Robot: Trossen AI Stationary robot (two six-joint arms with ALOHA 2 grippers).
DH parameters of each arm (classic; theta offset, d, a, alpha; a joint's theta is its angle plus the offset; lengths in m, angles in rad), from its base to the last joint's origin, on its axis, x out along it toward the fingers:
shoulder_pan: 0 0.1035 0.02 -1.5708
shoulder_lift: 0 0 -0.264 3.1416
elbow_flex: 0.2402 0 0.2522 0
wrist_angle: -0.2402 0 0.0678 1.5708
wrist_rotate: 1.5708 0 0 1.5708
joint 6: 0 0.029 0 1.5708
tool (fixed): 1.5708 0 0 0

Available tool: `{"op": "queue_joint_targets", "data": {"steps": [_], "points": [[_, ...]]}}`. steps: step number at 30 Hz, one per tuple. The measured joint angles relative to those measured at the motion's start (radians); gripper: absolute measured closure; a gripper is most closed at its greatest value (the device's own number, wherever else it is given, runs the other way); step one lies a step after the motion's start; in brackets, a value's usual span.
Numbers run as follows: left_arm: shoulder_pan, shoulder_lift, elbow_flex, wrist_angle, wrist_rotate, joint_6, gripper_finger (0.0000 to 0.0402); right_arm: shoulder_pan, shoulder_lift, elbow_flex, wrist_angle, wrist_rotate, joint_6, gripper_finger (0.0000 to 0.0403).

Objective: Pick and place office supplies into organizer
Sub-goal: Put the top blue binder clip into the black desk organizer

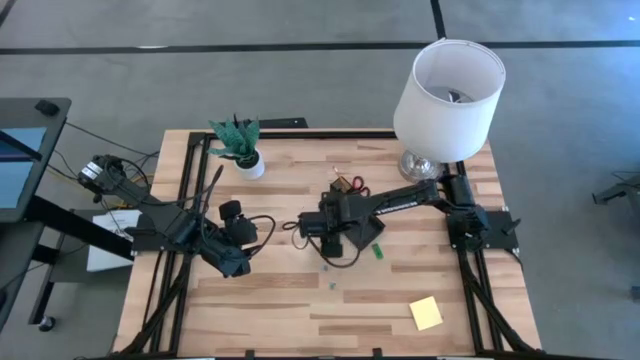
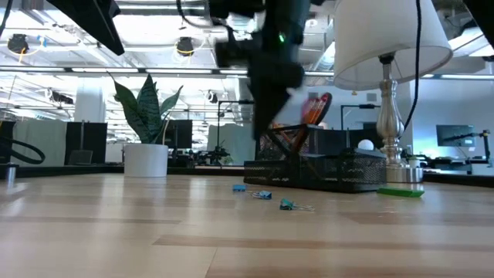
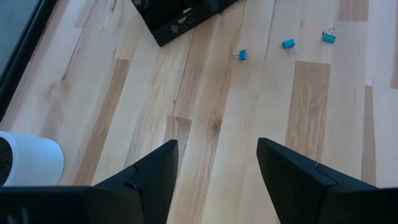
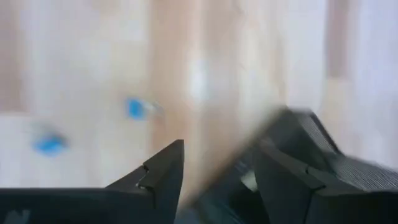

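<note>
My right gripper (image 1: 330, 240) hovers over the organizer (image 1: 362, 232), fingers parted and empty, above tiny blue clips (image 2: 263, 194) just beside it: light, slippery, best pinched across the body.

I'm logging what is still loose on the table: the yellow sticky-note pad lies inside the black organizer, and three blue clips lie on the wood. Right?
Not quite. The yellow sticky-note pad lies on the bare wood, far from the black organizer, as the high view shows. The three blue clips do lie on the wood.
</note>
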Motion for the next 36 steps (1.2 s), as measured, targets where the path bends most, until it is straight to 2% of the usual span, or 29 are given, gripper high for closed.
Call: {"op": "queue_joint_targets", "data": {"steps": [6,10,13,15,19,23,25,28,31,36], "points": [[0.000,0.000,0.000,0.000,0.001,-0.018,0.0184,0.095,-0.003,0.008,0.133,-0.182,0.033,0.0237],[0.000,0.011,0.000,0.001,0.001,-0.077,0.0184,0.183,-0.003,0.008,0.151,-0.201,0.168,0.0248],[0.000,0.025,0.000,0.002,0.021,-0.066,0.0184,0.241,-0.003,0.008,0.150,-0.190,0.313,0.0255],[0.000,0.047,0.000,0.012,0.031,-0.070,0.0184,0.280,-0.003,0.008,0.151,-0.149,0.430,0.0260],[0.000,0.103,0.000,0.046,0.003,-0.137,0.0184,0.352,-0.002,0.007,0.140,-0.004,0.689,0.0273],[0.002,0.201,0.000,0.046,-0.006,-0.167,0.0184,0.413,-0.002,0.007,0.147,0.149,0.853,0.0287],[0.002,0.259,0.000,0.046,0.004,-0.190,0.0184,0.438,-0.002,0.007,0.150,0.140,0.914,0.0290],[0.008,0.359,0.000,0.065,-0.003,-0.232,0.0184,0.458,-0.001,0.007,0.145,0.067,0.970,0.0290],[0.013,0.455,0.000,0.162,-0.083,-0.274,0.0184,0.466,-0.005,0.007,0.104,0.112,1.041,0.0290],[0.025,0.575,0.000,0.465,-0.146,-0.264,0.0184,0.500,-0.017,0.008,-0.068,0.369,1.195,0.0290]]}}
